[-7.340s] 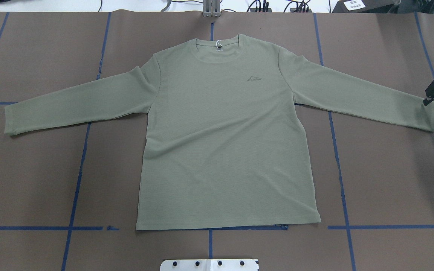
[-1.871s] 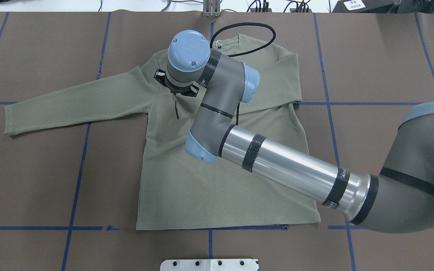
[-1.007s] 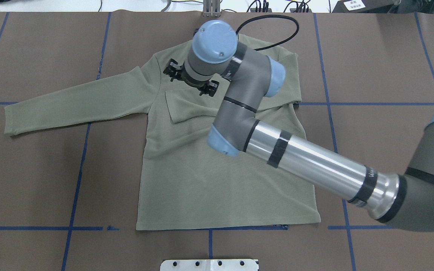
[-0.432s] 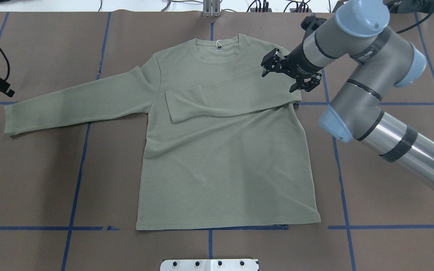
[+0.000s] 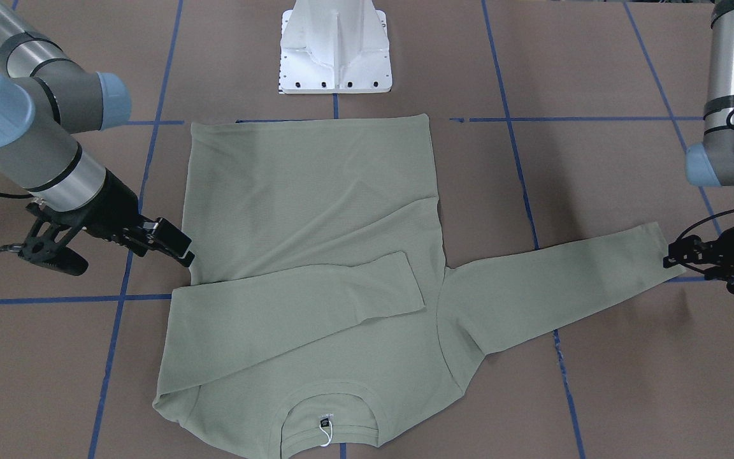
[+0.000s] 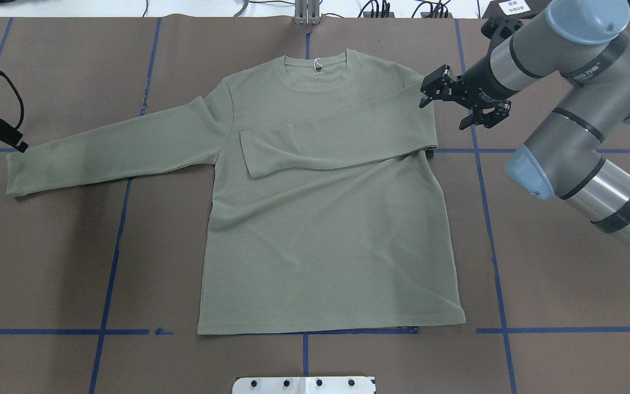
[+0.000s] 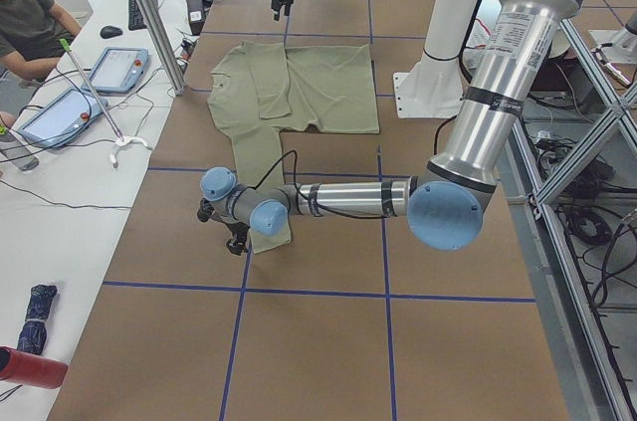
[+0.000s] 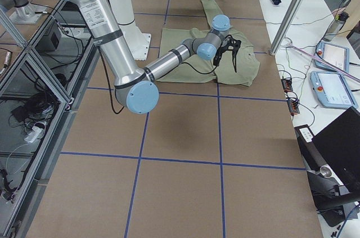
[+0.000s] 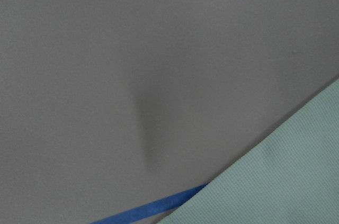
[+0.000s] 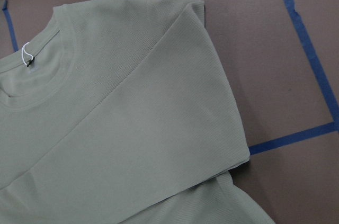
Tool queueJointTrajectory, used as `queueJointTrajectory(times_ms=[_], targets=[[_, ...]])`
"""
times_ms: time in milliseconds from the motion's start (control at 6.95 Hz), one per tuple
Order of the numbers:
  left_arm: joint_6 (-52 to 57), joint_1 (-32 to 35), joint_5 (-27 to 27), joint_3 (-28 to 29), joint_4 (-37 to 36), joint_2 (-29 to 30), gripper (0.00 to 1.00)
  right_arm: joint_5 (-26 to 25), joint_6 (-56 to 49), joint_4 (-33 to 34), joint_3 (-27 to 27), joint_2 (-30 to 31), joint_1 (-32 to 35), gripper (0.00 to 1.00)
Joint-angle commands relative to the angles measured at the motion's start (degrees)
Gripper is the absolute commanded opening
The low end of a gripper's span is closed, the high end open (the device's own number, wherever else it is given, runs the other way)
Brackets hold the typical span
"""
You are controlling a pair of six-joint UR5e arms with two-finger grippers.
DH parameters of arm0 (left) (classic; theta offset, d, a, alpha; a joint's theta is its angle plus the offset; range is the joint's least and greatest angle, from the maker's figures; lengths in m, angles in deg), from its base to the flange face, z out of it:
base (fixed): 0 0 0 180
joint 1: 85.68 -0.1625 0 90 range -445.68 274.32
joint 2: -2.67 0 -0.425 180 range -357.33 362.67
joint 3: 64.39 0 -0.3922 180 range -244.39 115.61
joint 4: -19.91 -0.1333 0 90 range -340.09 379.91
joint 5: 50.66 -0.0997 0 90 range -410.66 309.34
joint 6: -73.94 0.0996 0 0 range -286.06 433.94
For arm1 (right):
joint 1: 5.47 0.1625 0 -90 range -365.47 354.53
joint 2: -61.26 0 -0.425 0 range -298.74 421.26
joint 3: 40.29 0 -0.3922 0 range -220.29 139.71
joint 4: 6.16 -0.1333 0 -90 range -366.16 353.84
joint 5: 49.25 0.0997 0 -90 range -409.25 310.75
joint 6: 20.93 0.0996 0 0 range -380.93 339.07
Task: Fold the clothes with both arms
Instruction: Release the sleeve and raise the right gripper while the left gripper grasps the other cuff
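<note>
Now: shirt [image 6: 320,230] flat on worktop [image 6: 47,262], collar away from robot; right sleeve [image 6: 337,139] lies folded across chest; left sleeve [image 6: 112,148] stretched outward, long axis running toward left arm [image 5: 733,64]; left jaws just beside its cuff [image 6: 17,172], nearer by far, opening cannot tell; right jaws wide open, empty, beside right shoulder fold, well apart from cuff.

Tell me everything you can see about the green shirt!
The shirt is sage green, a soft-looking fine knit, with long sleeves, a round collar and a small black tag with a white loop inside the neck. It lies flat, front up, on the brown table. One sleeve is folded across the chest; the other sleeve stretches straight out to the side.
</note>
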Motion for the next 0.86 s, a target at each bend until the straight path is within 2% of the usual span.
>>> queueJointTrajectory(times_ms=[0,720], targets=[[0.04,-0.15,0.00,0.22,0.00,-0.36,0.84,0.58,-0.89,-0.03,-1.34,1.97,0.68,1.00],[-0.05,-1.99,0.00,1.89,-0.09,-0.01,0.79,0.49,-0.89,-0.03,-3.19,3.56,0.69,1.00]])
